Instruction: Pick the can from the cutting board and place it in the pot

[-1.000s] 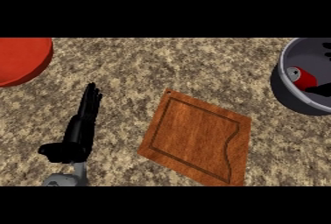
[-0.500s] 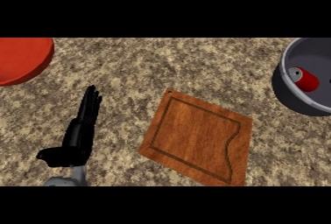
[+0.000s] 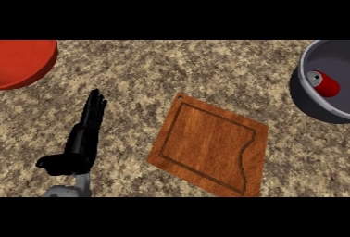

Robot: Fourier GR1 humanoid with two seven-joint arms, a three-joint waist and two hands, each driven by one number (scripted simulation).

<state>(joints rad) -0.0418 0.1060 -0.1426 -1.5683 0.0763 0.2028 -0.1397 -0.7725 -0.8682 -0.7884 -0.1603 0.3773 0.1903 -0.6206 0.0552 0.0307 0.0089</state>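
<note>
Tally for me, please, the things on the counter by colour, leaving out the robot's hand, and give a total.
Red: 2, the can lying in the pot and the dish at the far left edge
Brown: 1, the cutting board
Grey: 1, the pot
Total: 4

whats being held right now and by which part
Nothing is held. The left hand is open; the right hand is out of view. The can lies in the pot.
</note>
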